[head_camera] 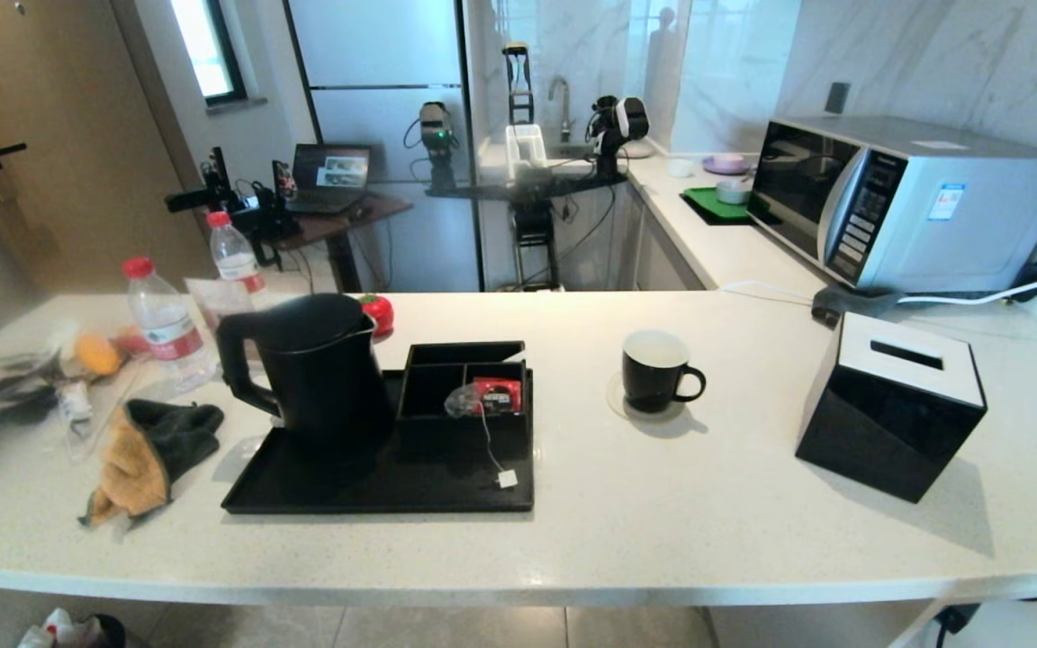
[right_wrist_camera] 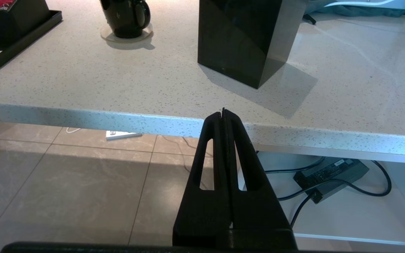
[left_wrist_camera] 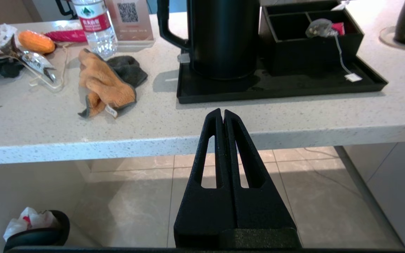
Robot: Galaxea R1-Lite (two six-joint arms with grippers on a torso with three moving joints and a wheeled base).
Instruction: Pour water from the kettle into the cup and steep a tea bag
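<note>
Head view shows us the kettle (head_camera: 316, 373) standing upright on the left part of the black tray (head_camera: 374, 490), its lid on and its handle turned to the left. Beside it, in a compartment of the black organizer (head_camera: 464, 382), the tea bag (head_camera: 463, 400) lies on a red packet (head_camera: 498, 394), and its string runs down to the small white tag (head_camera: 507, 479) on the tray floor. The cup (head_camera: 655, 371) stands on a clear coaster (head_camera: 619, 402) to the right of the tray, apart from it; its white inside looks empty, though we cannot be sure there is no water. Further right is the black tissue box (head_camera: 892, 405). Our left gripper (left_wrist_camera: 222, 113) has its fingers pressed together and holds nothing; it hangs before the counter edge (left_wrist_camera: 202, 137), the kettle beyond the fingertips and a little to one side. Our right gripper (right_wrist_camera: 223, 111) is likewise closed and empty, the tissue box past its tips. We judge that nothing is done yet: grasping the kettle, pouring, and steeping the bag are all left.
</note>
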